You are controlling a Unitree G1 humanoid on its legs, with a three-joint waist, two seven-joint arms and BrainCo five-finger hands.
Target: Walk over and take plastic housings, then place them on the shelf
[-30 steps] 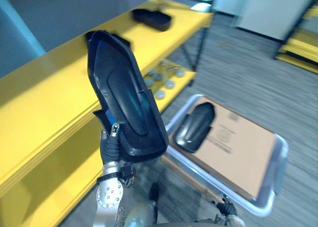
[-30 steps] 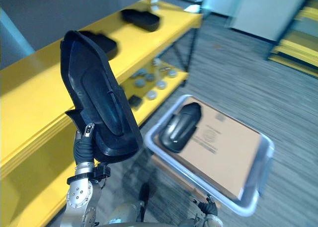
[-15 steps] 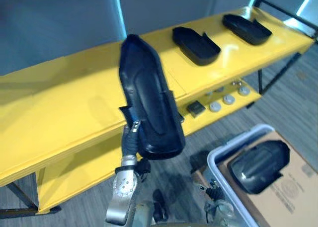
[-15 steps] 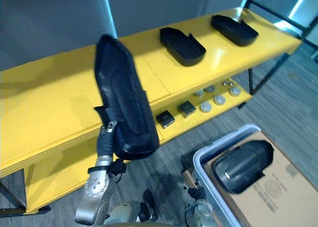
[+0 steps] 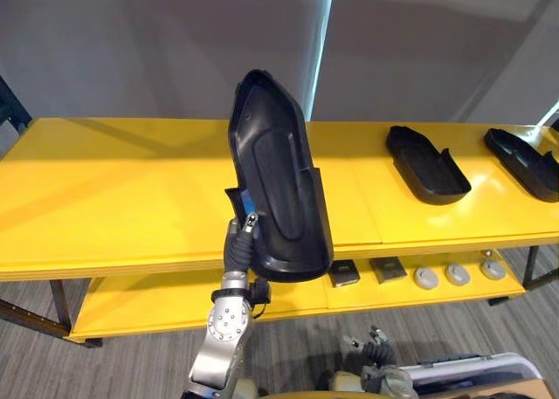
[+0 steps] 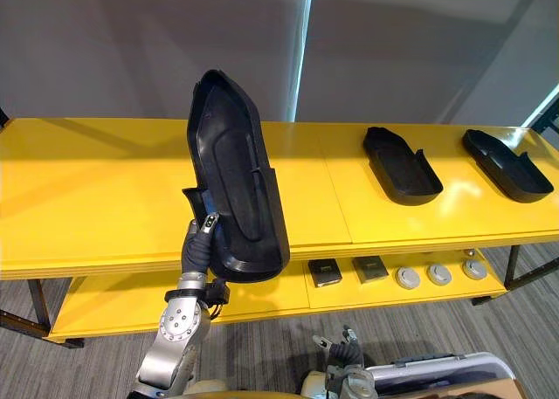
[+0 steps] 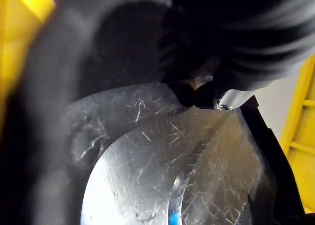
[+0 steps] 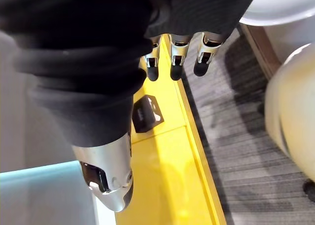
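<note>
the left hand [image 5: 238, 252] is clamped on the lower end of the housing [image 5: 275, 181] and holds it upright in the air in front of the yellow shelf [image 5: 113, 181], not lying on it. one dark-tipped finger [image 5: 251, 223] shows on the housing's near face; the wrist view has a dark tip [image 7: 204, 94] pressed on its surface, while the other fingers are hidden behind it. the housing is a long black plastic shell, narrow and rounded at the top and wider at the bottom. it has a raised rim all round, a sunken oval panel down the middle and a stepped notch on one long side. close up its surface is glossy and finely scratched. its top end stands against the grey wall [image 5: 131, 41]. a second housing [image 5: 428, 165] and a third housing [image 5: 524, 161] lie flat on the top board to the right, well apart from the held one. on the lower board [image 5: 140, 299] sit two small black blocks [image 5: 344, 271] beside three grey discs [image 5: 457, 274]. the right hand [image 8: 174, 48] hangs low with its fingers loose and straight, holding nothing.
</note>
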